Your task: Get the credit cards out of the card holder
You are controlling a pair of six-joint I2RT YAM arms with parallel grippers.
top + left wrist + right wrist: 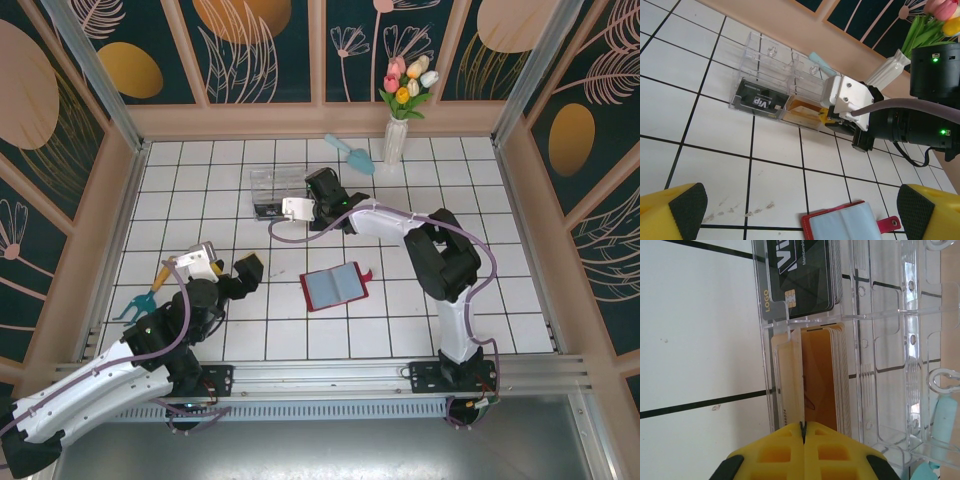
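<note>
Your right gripper [803, 432] has its yellow jaws pressed fully together over the clear plastic box [272, 186], right at the top edge of a pale card [787, 385] that leans in one of the box's compartments. Whether that card is actually pinched between the jaws cannot be told from your wrist view. The credit cards [822, 375] stand on edge in the box. A gold stack sits in the compartment under your right gripper. A dark stack [802, 275], its front card bearing a chip and white lettering, sits in the compartment next to it. Your left gripper [802, 209] is spread wide and holds nothing, its two yellow fingers [687, 210] with black pads framing the white tiled table [480, 260]. The card holder [335, 287] lies open and flat on the tiles between your two arms, well apart from the box and touched by neither gripper. It has a red cover, pale inner pockets facing up and a small red strap tab [888, 223] at one side. A white vase of tulips [396, 142] stands by the far wall, and a teal scoop [350, 152] lies just beside it.
</note>
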